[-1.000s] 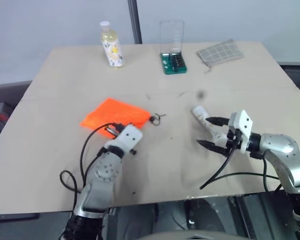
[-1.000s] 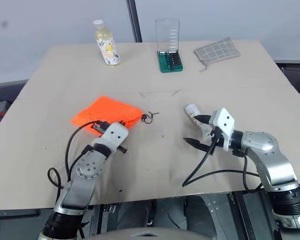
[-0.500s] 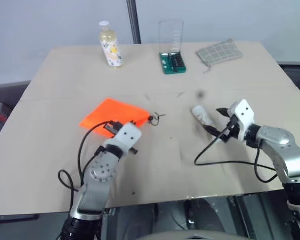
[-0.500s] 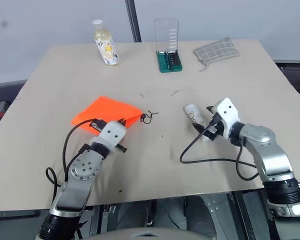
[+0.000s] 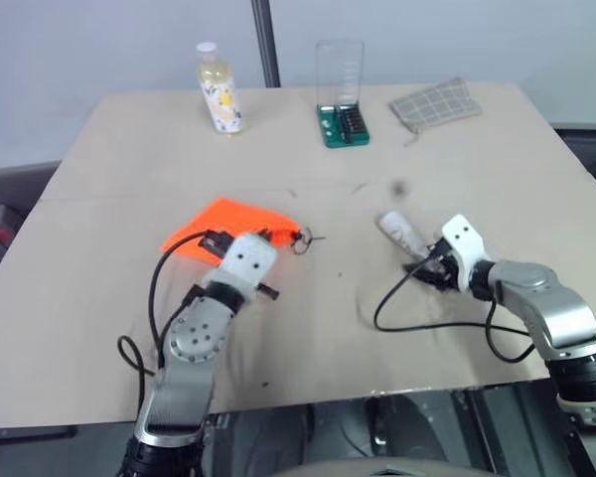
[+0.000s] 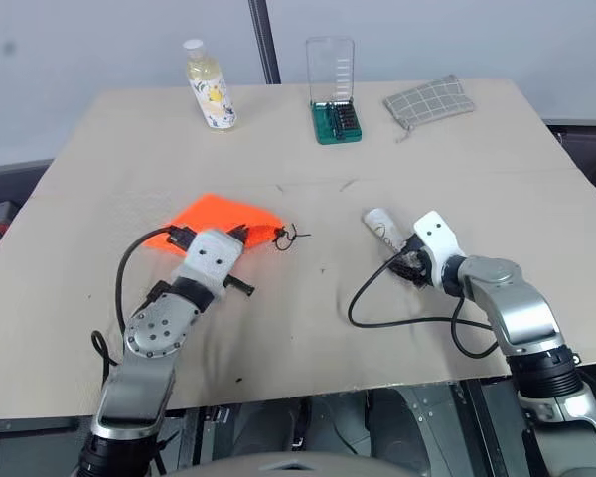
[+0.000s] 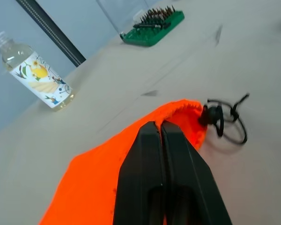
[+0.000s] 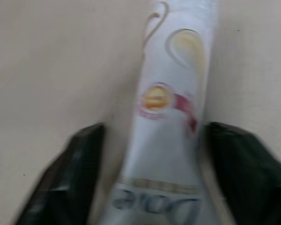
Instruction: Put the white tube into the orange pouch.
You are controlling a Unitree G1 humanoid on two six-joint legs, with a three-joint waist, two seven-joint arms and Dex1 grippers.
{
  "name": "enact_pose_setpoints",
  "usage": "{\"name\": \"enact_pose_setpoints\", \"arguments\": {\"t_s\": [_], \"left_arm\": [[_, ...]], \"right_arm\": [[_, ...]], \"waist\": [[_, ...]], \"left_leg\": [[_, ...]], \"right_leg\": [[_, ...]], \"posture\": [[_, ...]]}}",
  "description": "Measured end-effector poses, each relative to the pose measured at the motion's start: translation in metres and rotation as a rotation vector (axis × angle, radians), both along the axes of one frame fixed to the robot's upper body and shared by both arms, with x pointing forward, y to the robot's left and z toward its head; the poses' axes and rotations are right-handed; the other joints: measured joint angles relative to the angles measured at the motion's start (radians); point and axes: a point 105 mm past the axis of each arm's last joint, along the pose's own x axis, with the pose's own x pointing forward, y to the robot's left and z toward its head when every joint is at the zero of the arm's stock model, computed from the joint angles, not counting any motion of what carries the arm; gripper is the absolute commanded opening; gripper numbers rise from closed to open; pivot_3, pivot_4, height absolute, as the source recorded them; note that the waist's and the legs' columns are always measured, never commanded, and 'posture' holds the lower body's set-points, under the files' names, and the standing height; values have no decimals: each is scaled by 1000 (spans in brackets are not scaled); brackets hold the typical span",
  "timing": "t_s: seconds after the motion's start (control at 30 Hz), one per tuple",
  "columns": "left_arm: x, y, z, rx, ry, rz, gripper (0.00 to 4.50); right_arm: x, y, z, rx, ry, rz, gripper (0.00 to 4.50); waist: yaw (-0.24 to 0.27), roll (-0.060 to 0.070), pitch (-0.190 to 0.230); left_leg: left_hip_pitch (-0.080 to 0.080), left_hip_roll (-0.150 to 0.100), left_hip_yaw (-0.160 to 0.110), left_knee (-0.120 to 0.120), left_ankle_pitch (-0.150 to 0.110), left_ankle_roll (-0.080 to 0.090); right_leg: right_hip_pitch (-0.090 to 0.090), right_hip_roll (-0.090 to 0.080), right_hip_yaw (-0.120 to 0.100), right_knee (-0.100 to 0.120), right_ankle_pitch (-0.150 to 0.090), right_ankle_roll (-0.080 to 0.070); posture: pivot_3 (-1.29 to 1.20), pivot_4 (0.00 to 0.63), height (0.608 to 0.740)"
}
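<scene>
**Orange pouch pinched, white tube straddled**

Orange fabric of the orange pouch (image 5: 228, 223) sat bunched at the middle left of the cardboard-covered table (image 5: 308, 139), its dark ring pull (image 7: 223, 123) lying toward the centre. The left gripper (image 7: 161, 136) had its two black fingers pressed together on the pouch's edge, lifting it slightly. To the right, well apart, the white tube (image 8: 171, 108) lay flat on the table. The right gripper (image 6: 409, 265) had its fingers spread on either side of the tube's near end, one finger (image 8: 65, 173) standing off from it.
</scene>
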Motion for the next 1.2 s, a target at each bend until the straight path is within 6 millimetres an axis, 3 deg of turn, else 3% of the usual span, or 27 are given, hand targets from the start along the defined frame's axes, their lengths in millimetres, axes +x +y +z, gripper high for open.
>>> {"name": "enact_pose_setpoints", "arguments": {"t_s": [0.1, 0.13, 0.3, 0.57, 0.77, 1.07, 1.2], "left_arm": [[-1, -1, 3, -123, 18, -6, 0], [-1, 0, 3, -129, 18, -5, 0], [-1, 3, 1, -139, 38, -8, 0], [-2, -4, 0, -113, 50, -56, 0], [-5, -16, -1, -172, 61, -104, 0], [-12, -15, -8, -168, 90, -108, 0], [-19, -30, -9, -169, 97, -173, 0]], "right_arm": [[1, 1, 3, -4, -20, 3, 532], [2, 1, 4, -5, -23, 4, 342], [-1, 14, 11, -11, -105, 114, 332], [-29, 79, 52, 121, -196, 477, 332], [-36, 118, 30, 98, -132, 564, 332], [-29, 125, 22, 58, -104, 553, 332], [-22, 122, 13, 28, -74, 518, 332]], "waist": [[0, 0, 0], [0, 0, 0], [-2, 0, 0], [-1, 0, 0], [-2, 0, 0], [-2, 0, 0], [-1, 0, 0]], "left_leg": [[0, 0, -1, 0, 0, 0], [0, 0, 0, 0, 0, 0], [1, -1, 0, 0, 0, 0], [0, 0, -1, 0, 0, 0], [0, 0, -1, 0, 0, 0], [0, 0, -1, 0, 0, 0], [0, 0, -2, 0, 0, 0]], "right_leg": [[0, 1, 0, 0, 0, 0], [0, 2, 0, 0, 0, 0], [0, 2, 0, 0, 0, 0], [0, 2, 0, 0, 0, 0], [0, 1, 0, 0, 0, 0], [-1, 1, -1, 0, 0, 0], [-1, 1, -1, 0, 0, 0]], "posture": [[0, 150, 740], [0, 150, 740], [0, 150, 740], [0, 150, 740], [0, 150, 740], [0, 150, 740], [0, 150, 740]]}}
